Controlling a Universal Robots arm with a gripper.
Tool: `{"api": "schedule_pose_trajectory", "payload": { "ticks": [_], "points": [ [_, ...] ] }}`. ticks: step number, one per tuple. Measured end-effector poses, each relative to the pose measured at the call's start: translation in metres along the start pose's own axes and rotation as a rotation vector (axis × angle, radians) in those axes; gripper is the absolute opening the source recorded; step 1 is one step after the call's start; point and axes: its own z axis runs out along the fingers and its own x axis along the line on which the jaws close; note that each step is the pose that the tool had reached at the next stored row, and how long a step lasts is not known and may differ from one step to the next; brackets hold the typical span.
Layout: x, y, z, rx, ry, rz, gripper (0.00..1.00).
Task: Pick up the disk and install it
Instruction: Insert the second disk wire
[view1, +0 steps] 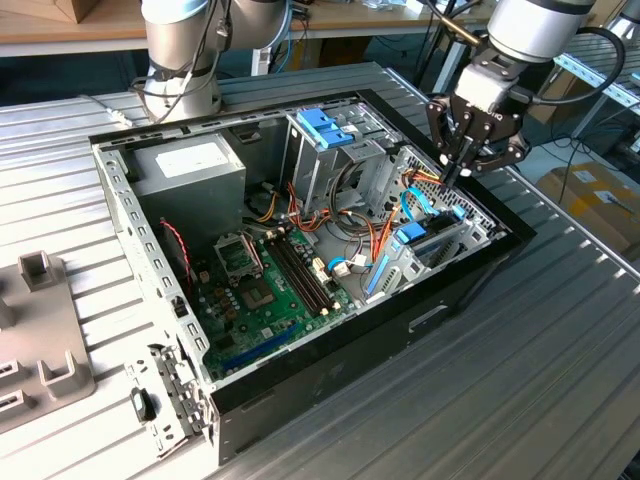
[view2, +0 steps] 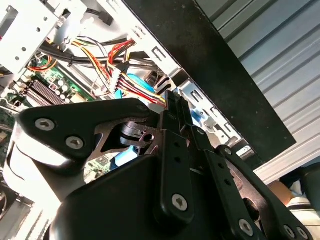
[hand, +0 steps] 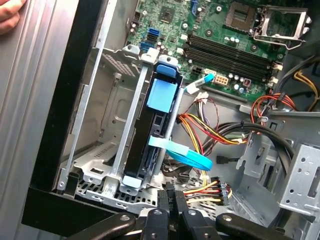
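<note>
gripper: black two-finger gripper (view1: 452, 172) hangs over the open computer case (view1: 470, 285), fingers nearly closed, most likely on something thin | disk: flat light-blue-framed hard drive (hand: 156, 130) stands in the grey metal bay (hand: 107, 150), just under the fingertips (hand: 167, 197)

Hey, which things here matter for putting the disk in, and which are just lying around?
For the job: disk, gripper, metal bay around the disk.
Just there: motherboard, power supply, coloured wires, grey tray outside the case.

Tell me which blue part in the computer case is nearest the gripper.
The disk in its light-blue carrier, standing in the bay below the gripper; the blue latch sits farther off atop the drive cage.
</note>
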Motion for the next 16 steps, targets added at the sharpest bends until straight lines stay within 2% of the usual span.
{"api": "schedule_pose_trajectory", "payload": {
  "ticks": [5, 13, 16],
  "points": [
    [-0.0001, 0.0003, 0.0, -0.0008, 0.0013, 0.029, 0.17],
    [-0.0001, 0.0003, 0.0004, -0.0031, 0.0052, 0.11, 0.17],
    [-0.0001, 0.0003, 0.0004, -0.0032, 0.0052, 0.111, 0.17]
  ]
}}
